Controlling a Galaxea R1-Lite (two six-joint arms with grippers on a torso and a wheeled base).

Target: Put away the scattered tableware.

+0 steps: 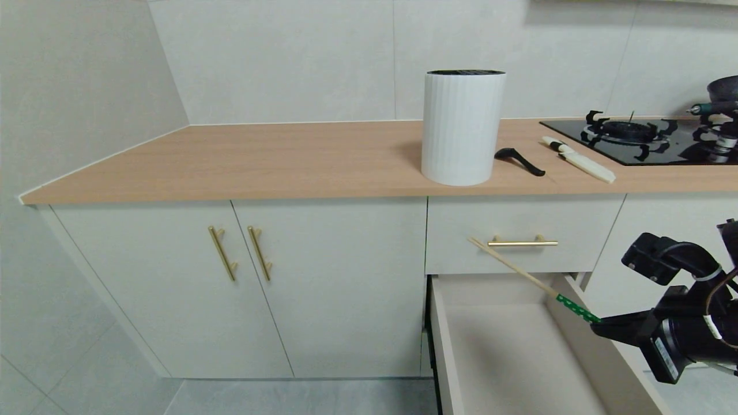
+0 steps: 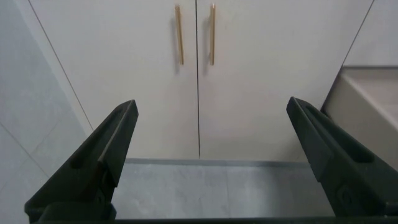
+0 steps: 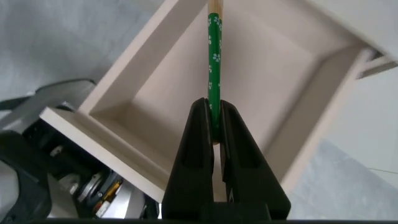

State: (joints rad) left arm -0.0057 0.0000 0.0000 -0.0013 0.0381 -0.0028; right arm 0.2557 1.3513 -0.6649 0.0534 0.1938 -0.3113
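Wooden tabletop (image 1: 288, 155) above an open drawer (image 1: 501, 357). Right jaws pinch the chopstick (image 1: 533, 278) by its green end over the drawer; left jaws gape empty. End-held, it could swivel and drop outside.

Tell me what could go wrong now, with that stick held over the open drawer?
1. The jaws pinch the chopstick only at its green end, so it might swivel or slip and fall outside the drawer.
2. Its long free tip points toward the closed drawer front near the gold handle; a careless move could knock it there.
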